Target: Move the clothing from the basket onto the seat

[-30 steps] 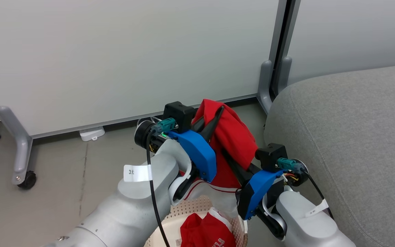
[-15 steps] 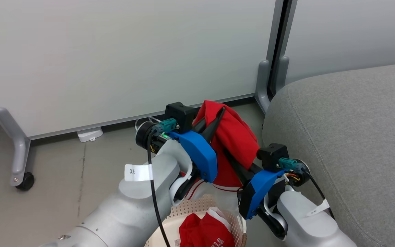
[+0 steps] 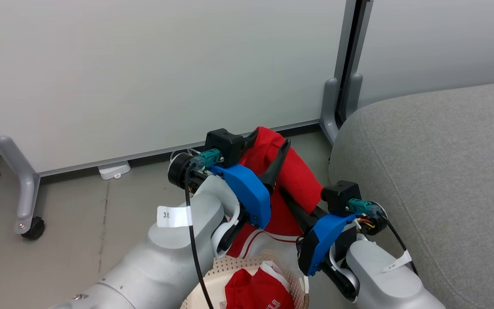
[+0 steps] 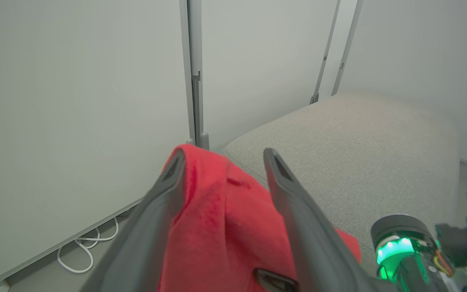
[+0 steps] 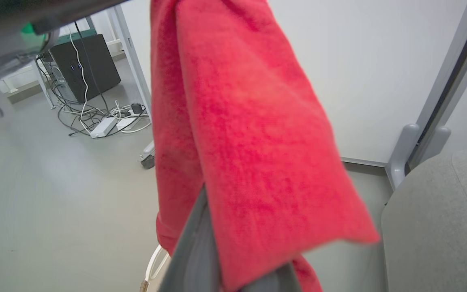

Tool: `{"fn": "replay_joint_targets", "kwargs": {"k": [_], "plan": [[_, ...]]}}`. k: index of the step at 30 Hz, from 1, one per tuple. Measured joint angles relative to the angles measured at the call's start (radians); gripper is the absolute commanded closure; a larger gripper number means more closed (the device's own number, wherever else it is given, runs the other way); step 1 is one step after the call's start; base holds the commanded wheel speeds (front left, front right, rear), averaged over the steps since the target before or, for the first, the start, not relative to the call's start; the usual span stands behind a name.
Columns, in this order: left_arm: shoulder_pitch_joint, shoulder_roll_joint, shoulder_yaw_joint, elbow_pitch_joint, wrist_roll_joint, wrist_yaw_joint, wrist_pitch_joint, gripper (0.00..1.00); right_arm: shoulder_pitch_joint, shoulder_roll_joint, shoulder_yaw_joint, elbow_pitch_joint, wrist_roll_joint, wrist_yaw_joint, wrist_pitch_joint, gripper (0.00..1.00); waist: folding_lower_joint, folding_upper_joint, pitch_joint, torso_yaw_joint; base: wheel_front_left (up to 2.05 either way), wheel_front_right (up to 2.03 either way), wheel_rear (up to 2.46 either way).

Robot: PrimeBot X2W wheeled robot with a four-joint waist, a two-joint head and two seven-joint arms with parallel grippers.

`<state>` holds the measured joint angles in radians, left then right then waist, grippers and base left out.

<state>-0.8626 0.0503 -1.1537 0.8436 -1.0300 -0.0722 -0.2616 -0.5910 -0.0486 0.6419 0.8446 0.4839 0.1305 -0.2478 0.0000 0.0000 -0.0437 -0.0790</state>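
Head view: holding a red garment point(image 3: 294, 176) up over the basket point(image 3: 247, 259), just beside the seat point(image 3: 444, 171), with a second garment point(image 3: 255, 289) lying inside. Left wrist view: draped across the parted left gripper point(image 4: 223, 153). Right wrist view: pinched fast in the right gripper point(image 5: 233, 271), hanging down.

White partition panels point(image 3: 144, 64) on grey posts, one with a caster point(image 3: 32, 227); white box point(image 3: 114, 168) on grey floor point(image 3: 71, 214); black case point(image 5: 89, 67) beside tangled cables point(image 5: 95, 117).
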Motion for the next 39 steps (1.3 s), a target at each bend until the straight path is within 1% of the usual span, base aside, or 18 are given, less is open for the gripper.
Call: {"fn": "replay_joint_targets", "kwargs": {"k": [6,8,11,17,24,29,33,39], "plan": [[-0.002,0.0,0.011,-0.002,0.013,0.003,0.0,0.0,0.0,0.0,0.002,0.003,0.002,0.0,0.0,1.0,0.0,0.0,0.003,0.001,0.0,0.0,0.0],[-0.002,0.002,0.039,-0.014,0.04,0.01,0.0,0.0,0.0,0.0,0.002,0.003,0.003,0.0,0.0,1.0,0.0,0.0,0.005,0.0,0.0,0.0,0.0],[0.017,0.021,0.089,-0.069,0.102,0.009,-0.002,0.0,-0.001,0.0,-0.001,0.004,0.002,0.0,-0.001,1.0,0.0,0.0,0.011,0.0,0.0,0.0,0.0],[0.165,0.094,0.22,-0.207,0.253,0.007,-0.001,0.0,-0.007,0.0,-0.036,0.011,-0.021,0.0,-0.006,1.0,0.0,0.0,0.022,0.015,0.0,0.0,0.0],[0.346,0.146,0.369,-0.351,0.403,-0.008,-0.001,0.0,-0.009,0.0,-0.084,0.004,-0.067,0.0,-0.01,1.0,0.0,0.0,0.032,0.038,0.0,0.0,0.0],[0.478,0.167,0.48,-0.439,0.479,-0.027,-0.001,0.0,-0.002,0.0,-0.103,-0.01,-0.083,0.0,-0.011,1.0,0.0,0.0,0.039,0.042,0.0,0.0,0.0],[0.574,0.179,0.552,-0.474,0.522,-0.042,-0.001,0.0,0.0,0.0,-0.12,-0.018,-0.106,0.0,-0.011,1.0,0.0,0.0,0.043,0.041,0.0,0.0,0.0],[0.663,0.175,0.644,-0.519,0.576,-0.052,-0.001,0.0,0.009,0.0,-0.145,-0.025,-0.13,0.0,-0.012,1.0,0.0,0.0,0.045,0.045,0.0,0.0,0.0]]}}
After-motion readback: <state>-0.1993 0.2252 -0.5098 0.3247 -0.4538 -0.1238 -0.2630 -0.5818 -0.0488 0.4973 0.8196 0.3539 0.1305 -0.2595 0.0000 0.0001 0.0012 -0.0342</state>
